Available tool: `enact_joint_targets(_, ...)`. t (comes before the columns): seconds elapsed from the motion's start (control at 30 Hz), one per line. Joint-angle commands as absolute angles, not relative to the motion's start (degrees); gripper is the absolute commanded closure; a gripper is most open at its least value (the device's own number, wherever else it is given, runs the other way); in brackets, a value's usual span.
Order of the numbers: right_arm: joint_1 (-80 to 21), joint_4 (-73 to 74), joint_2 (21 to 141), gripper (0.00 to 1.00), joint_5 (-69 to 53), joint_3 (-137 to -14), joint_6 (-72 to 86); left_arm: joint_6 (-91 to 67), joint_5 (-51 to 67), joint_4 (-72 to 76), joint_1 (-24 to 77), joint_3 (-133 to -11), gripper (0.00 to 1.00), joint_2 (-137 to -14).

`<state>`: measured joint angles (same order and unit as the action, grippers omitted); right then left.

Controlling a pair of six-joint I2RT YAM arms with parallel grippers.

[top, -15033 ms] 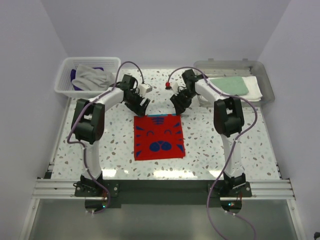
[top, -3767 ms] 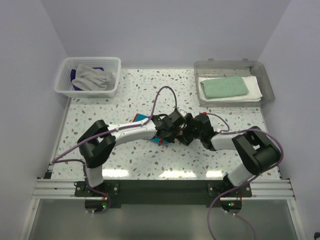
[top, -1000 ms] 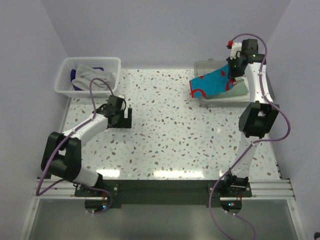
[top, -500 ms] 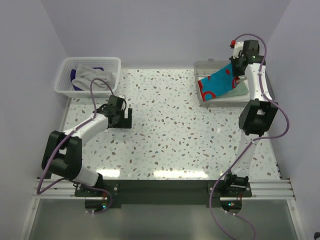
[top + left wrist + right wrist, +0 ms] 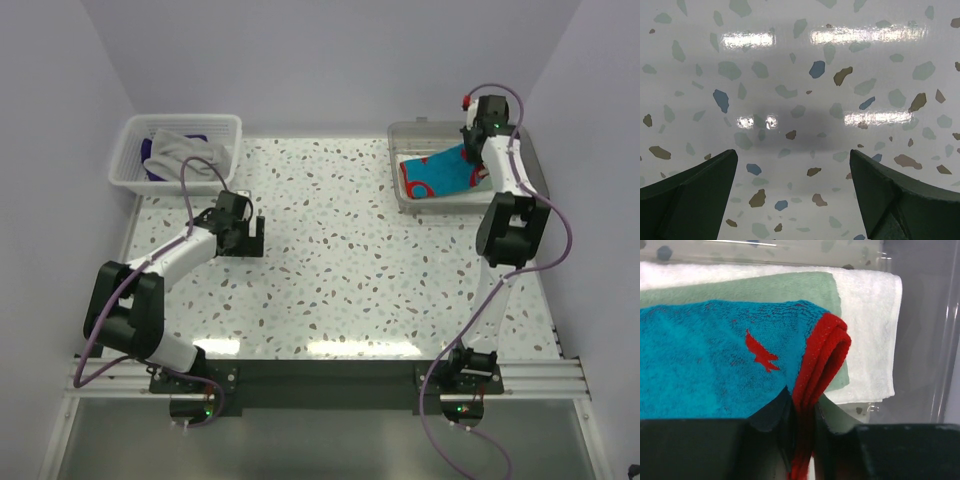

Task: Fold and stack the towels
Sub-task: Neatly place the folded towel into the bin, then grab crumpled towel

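Both arms, left (image 5: 183,251) and right (image 5: 510,175), were white tubes broken by chunky black joints. A purple cable (image 5: 186,170) looped off each one (the right arm's (image 5: 564,240) made a long bow). Black bases (image 5: 186,378) carried small green lights (image 5: 208,410). The left gripper (image 5: 793,155) had broad, dark green, wedge-shaped fingers (image 5: 690,192). The right gripper (image 5: 802,425) had matte black ones (image 5: 690,450). A red knob (image 5: 466,100) sat by the right wrist.
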<state>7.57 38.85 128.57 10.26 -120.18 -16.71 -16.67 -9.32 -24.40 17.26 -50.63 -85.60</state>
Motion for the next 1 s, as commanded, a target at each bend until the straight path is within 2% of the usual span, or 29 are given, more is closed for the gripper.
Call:
enact_joint_targets(0.0, 7.9, 33.1, 130.7, 0.75, 17.3, -120.0, -15.8, -15.0, -8.8, -21.9, 16.9, -51.0, 0.0, -85.3)
enact_joint_targets(0.03, 7.9, 32.6, 130.9, 0.67, 18.6, -120.0, -15.4, -14.8, -8.4, -21.8, 16.8, -51.0, 0.0, -85.3)
enact_joint_targets(0.07, 7.8, 31.9, 131.2, 0.51, 20.4, -119.8, -14.7, -14.7, -8.4, -21.7, 16.9, -51.1, 0.0, -85.3)
enact_joint_targets(0.1, 7.9, 30.8, 131.3, 0.45, 23.6, -119.8, -14.2, -14.7, -8.3, -21.6, 16.9, -51.0, 0.0, -85.1)
enact_joint_targets(0.13, 7.9, 30.3, 131.1, 0.34, 25.6, -119.8, -12.7, -14.6, -8.3, -21.5, 16.9, -51.0, 0.0, -84.8)
enact_joint_targets(0.3, 7.9, 29.4, 125.7, 0.17, 28.7, -117.6, -6.5, -14.2, -7.4, -21.0, 16.9, -50.8, 0.0, -82.8)
enact_joint_targets(0.4, 7.9, 31.5, 119.8, 0.11, 24.2, -115.8, -2.0, -14.2, -7.6, -20.6, 16.9, -50.6, 0.0, -80.4)
enact_joint_targets(0.47, 7.9, 33.4, 114.6, 0.01, 19.4, -113.0, 2.4, -14.3, -8.2, -20.2, 16.8, -50.5, 0.0, -78.7)
enact_joint_targets(0.67, 7.9, 35.7, 100.0, 0.01, 6.4, -101.5, 11.2, -15.1, -10.8, -19.8, 16.4, -49.9, 0.0, -71.9)
enact_joint_targets(0.97, 7.8, 38.6, 72.3, 0.01, 0.8, -86.0, 15.6, -16.9, -13.6, -18.5, 15.1, -48.8, 0.0, -63.0)
